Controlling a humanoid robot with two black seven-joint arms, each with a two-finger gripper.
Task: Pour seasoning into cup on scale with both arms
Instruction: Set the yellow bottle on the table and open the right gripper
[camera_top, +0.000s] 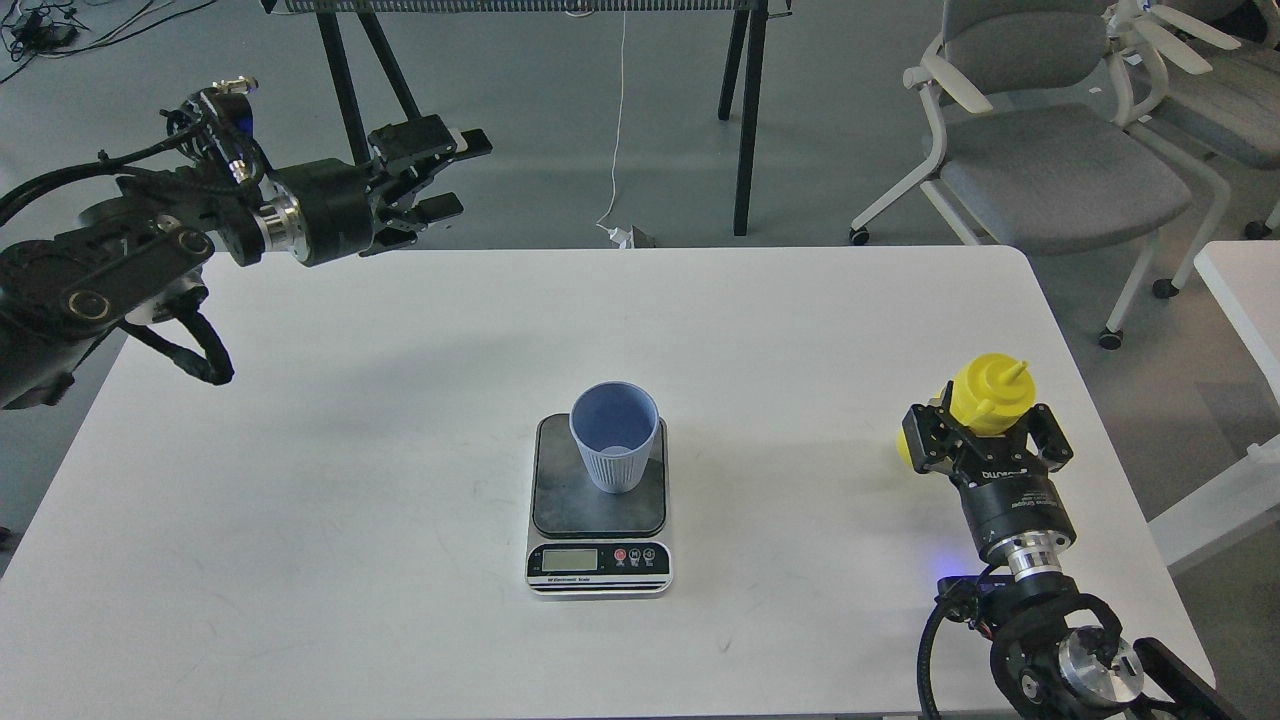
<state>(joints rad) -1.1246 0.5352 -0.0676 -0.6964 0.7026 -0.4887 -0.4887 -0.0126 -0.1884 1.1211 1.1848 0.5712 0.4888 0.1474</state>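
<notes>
- scale (599, 518) sits roughly mid-table, a bit closer to the near edge than the far one, display + buttons facing the near edge
- cup (614, 436) stands upright on the scale's dark platform, towards the platform's far right corner — looks empty inside afaict, just blue-grey walls and bottom
- right gripper (985, 440) is over the right end of the table (330, 480), near the right edge and about halfway between the far and near edges, fingers clamped on either side of the seasoning (988, 395)
- that yellow bottle has its cone nozzle pointing up and slightly to the right, its body mostly hidden behind the gripper, a bit of yellow poking out on the gripper's left side
- bottle is well apart from the cup, w/ a stretch of bare white tabletop between them
- can't tell if the bottle's base touches the table or hangs just above it
- left gripper (448, 176) hangs past the far left corner of the table, pointing right, fingers spread apart w/ nothing between them — well away from cup and scale
- grey office chair (1040, 160) on the floor beyond the far right corner, black stand legs (745, 110) beyond the far edge
</notes>
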